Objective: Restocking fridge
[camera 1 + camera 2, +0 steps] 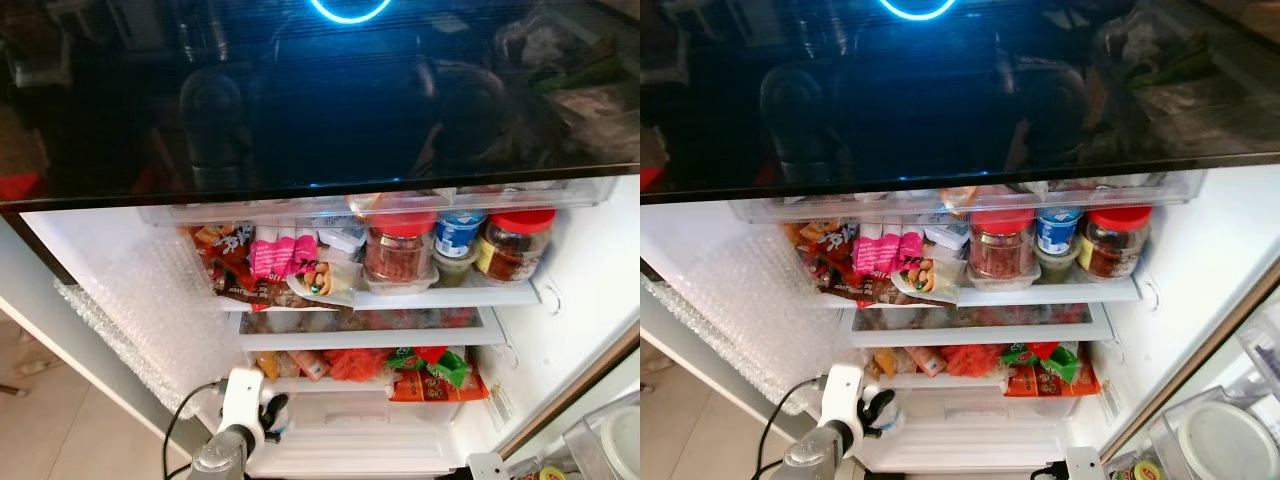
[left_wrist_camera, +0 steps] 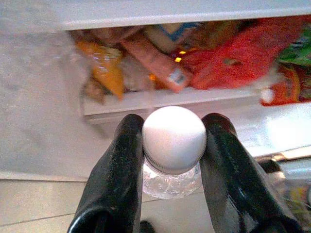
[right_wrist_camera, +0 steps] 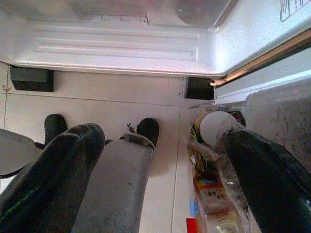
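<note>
My left gripper (image 2: 174,122) is shut on a small clear bottle (image 2: 171,182) with a white cap (image 2: 174,138), one black finger on each side of its neck. In the left eye view this gripper (image 1: 272,412) hangs low in front of the open fridge, below the bottom shelf of snack packets (image 1: 430,370). The upper shelf (image 1: 450,297) holds two red-lidded jars (image 1: 398,250), a blue-lidded tub (image 1: 458,232) and a pink packet (image 1: 280,252). My right gripper (image 3: 163,138) is open and points down at the floor, with nothing between its fingers.
A dark glossy upper door (image 1: 320,90) overhangs the fridge opening. Bubble wrap (image 1: 130,310) lines the left inner wall. At the right, the open door's bin (image 1: 605,440) carries containers, among them a jar (image 3: 214,126). A person's leg (image 3: 121,174) stands on the tiled floor.
</note>
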Controlling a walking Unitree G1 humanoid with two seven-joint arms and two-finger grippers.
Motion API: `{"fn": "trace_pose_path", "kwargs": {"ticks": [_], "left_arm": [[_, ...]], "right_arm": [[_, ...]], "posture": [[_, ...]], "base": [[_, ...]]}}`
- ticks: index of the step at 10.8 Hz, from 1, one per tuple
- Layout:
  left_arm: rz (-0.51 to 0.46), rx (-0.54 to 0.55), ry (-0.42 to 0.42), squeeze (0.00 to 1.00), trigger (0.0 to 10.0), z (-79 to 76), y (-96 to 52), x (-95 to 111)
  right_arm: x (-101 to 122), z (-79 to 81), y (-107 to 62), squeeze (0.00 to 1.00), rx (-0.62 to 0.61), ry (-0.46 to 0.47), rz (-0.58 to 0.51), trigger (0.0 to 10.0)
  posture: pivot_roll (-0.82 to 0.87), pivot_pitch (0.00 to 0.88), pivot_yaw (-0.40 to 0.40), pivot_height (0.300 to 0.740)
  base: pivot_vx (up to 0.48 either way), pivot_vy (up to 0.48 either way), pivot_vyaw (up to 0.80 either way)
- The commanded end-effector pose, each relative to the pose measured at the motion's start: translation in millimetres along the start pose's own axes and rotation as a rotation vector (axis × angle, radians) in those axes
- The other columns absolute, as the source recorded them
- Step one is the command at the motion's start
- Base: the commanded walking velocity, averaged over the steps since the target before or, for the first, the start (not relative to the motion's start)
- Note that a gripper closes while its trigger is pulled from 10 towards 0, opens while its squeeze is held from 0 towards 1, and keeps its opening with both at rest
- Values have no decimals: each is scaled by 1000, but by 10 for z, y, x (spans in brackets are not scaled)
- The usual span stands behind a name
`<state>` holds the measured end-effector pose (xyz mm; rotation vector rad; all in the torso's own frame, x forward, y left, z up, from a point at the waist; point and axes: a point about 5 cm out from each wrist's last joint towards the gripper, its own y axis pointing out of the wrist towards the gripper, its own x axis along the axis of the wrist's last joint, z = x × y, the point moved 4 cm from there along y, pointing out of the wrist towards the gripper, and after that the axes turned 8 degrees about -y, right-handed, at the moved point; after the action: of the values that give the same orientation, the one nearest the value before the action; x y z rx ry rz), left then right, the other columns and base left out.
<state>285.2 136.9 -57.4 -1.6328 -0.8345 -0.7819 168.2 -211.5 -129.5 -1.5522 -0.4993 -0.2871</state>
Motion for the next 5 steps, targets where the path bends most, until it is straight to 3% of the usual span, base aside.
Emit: {"fn": "trace_pose_path", "kwargs": {"ticks": [1, 2, 3, 4, 5], "left_arm": [[37, 13, 37, 0, 10000, -83, 21, -56], [22, 5, 44, 0, 10000, -341, 93, 9], [13, -4, 48, 0, 10000, -470, 122, 46], [2, -4, 43, 0, 10000, -419, 114, 57], [-11, 16, 31, 0, 10000, -39, 21, 33]], "right_arm": [[-18, 20, 0, 0, 4, -6, 3, 10000], [-21, 13, -1, 0, 0, -8, 5, 10000], [-24, 7, -2, 0, -3, -13, 7, 10000], [-29, -1, -3, 0, -4, -35, 12, 10000], [-32, -3, -5, 0, -3, -38, 11, 10000]], "posture": [[-31, 0, 63, 740], [-31, 0, 62, 740], [-32, 0, 62, 740], [-37, 0, 63, 740], [-37, 0, 63, 740]], "base": [[0, 0, 0], [0, 0, 0], [0, 0, 0], [0, 0, 0], [0, 0, 0]]}}
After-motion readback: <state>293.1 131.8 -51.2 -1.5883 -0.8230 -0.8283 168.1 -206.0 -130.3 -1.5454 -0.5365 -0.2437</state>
